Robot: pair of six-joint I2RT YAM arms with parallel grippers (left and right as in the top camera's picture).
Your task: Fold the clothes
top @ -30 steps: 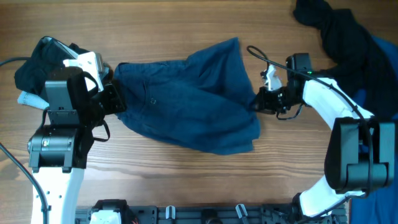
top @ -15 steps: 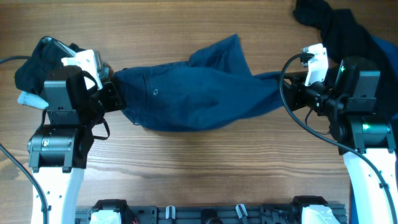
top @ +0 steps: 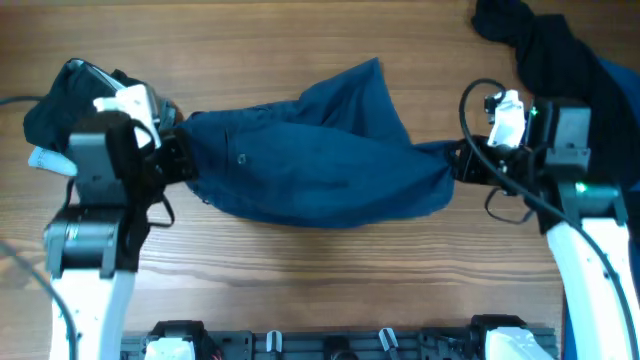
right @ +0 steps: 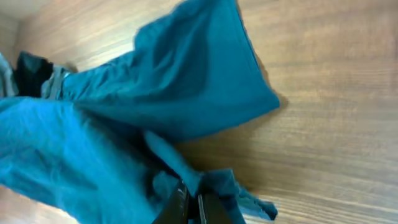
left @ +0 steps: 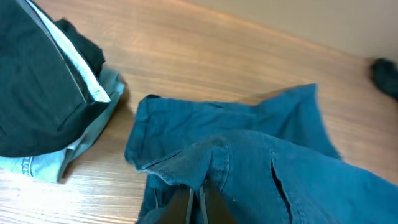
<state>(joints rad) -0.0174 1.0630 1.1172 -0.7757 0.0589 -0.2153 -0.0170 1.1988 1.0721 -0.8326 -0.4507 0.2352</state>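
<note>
The dark teal-blue shorts (top: 320, 160) hang stretched between my two grippers across the middle of the table. My left gripper (top: 183, 158) is shut on the shorts' left edge; in the left wrist view its fingers (left: 199, 202) pinch the cloth (left: 249, 168). My right gripper (top: 462, 165) is shut on the shorts' right end; in the right wrist view its fingers (right: 193, 208) clamp a bunched corner (right: 124, 124). One leg of the shorts points to the back.
A folded pile of black and pale-denim clothes (top: 60, 100) lies at the far left, also in the left wrist view (left: 43, 87). A heap of black and brighter blue garments (top: 560, 60) lies at the back right corner. The table (top: 300, 40) is wood.
My right gripper has pulled the shorts' right end out to the right, spreading the cloth, then eased slightly left. My left gripper has held its place.
</note>
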